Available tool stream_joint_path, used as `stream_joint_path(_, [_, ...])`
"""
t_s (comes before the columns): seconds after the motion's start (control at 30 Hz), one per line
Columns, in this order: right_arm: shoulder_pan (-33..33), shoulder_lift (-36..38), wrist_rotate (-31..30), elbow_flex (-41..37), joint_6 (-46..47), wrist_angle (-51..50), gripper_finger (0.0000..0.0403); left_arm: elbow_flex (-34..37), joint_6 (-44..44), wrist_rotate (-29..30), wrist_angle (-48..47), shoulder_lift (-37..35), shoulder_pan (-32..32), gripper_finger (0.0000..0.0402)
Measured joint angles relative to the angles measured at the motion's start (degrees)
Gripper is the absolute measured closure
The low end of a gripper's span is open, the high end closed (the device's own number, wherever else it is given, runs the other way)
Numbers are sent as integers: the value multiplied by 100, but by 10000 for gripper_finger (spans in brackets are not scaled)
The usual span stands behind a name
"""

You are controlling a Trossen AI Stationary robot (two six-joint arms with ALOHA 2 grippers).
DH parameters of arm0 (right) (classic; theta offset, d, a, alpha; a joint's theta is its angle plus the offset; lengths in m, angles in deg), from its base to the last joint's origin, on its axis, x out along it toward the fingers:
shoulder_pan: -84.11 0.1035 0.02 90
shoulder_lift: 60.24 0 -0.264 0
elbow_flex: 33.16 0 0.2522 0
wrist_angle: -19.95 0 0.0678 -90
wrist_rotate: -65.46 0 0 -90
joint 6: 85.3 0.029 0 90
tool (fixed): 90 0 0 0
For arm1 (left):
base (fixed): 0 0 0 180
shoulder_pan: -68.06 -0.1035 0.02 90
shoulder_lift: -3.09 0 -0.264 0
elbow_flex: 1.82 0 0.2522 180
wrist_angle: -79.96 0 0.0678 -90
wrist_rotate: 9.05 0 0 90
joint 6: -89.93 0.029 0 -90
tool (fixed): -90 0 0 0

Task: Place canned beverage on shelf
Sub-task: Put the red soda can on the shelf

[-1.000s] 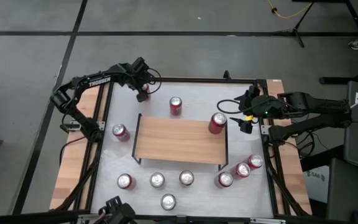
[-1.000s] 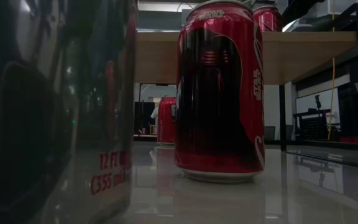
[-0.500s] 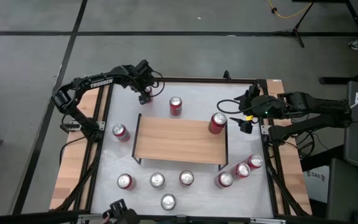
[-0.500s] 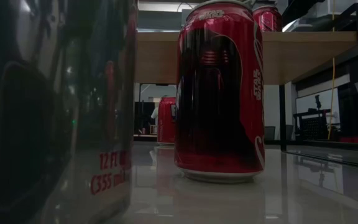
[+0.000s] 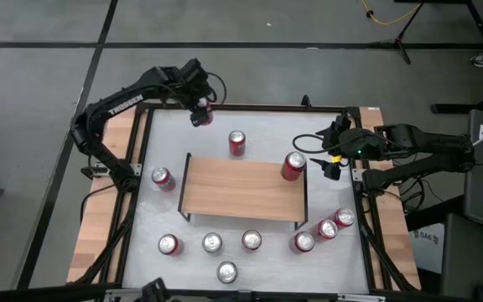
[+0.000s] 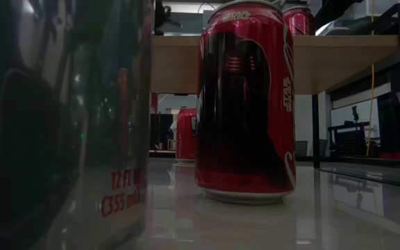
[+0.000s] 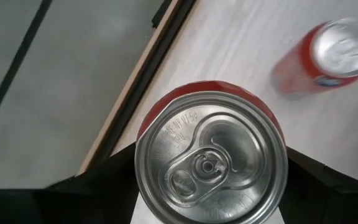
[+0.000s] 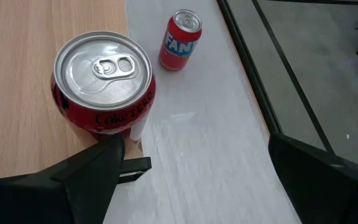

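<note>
White laminate covers my table [image 5: 250, 260], set on grey flooring. The shelf [image 5: 241, 189] stands at its centre, one Coke Zero can [image 5: 293, 165] upright on its right end. Nine more cans stand on the table around the shelf. My left gripper [image 5: 199, 109], beyond the shelf's far left corner, grips an eleventh can [image 7: 211, 155]. My right gripper [image 5: 329, 164] waits just right of the shelf, its fingers spread wide.
</note>
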Motion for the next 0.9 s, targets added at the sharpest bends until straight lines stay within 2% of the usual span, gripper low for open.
stream_joint_path(0.23, [0,2,-1,0,2,0,15,-736,-1000,-34,-1099,-9,749,120])
stream_joint_path(0.7, [0,0,-1,0,2,0,15,-763,-2436,-113,-1401,-9,2695,120])
stream_joint_path(0.9, [0,2,1,0,2,0,15,-763,-2894,303,-1918,-9,3203,117])
